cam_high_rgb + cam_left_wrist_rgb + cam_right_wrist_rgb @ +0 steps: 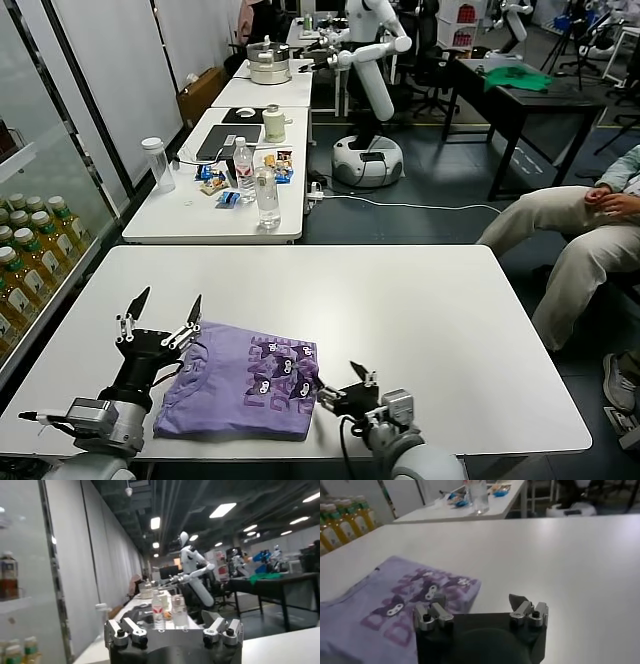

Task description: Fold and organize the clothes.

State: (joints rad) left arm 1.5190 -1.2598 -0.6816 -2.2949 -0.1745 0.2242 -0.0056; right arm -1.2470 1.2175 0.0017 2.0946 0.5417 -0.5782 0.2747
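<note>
A: Head view first: where do we see the shirt?

B: We see it on the white table, at the near left, folded into a rough rectangle with the dark print facing up. Its near edge lies close to the table's near edge.

A: And our left gripper?

B: We have it raised just left of the shirt, fingers pointing up and away from us, spread wide with nothing between them. One fingertip stands above the shirt's far left corner; we cannot tell if it touches the cloth.

A: Does the left wrist view agree?

B: Yes. There we see the left gripper with its jaws well apart and empty, looking out over the room: a second table with bottles and a white robot farther off.

A: What of the right gripper?

B: We see it low at the near edge, just right of the middle of the shirt's right edge. Its jaws are parted and hold nothing.

A: And from the right wrist?

B: The right gripper is open over bare table, one finger right beside the shirt's printed edge; we cannot tell whether they touch. The shirt fills the left of that view, flat on the table
</note>
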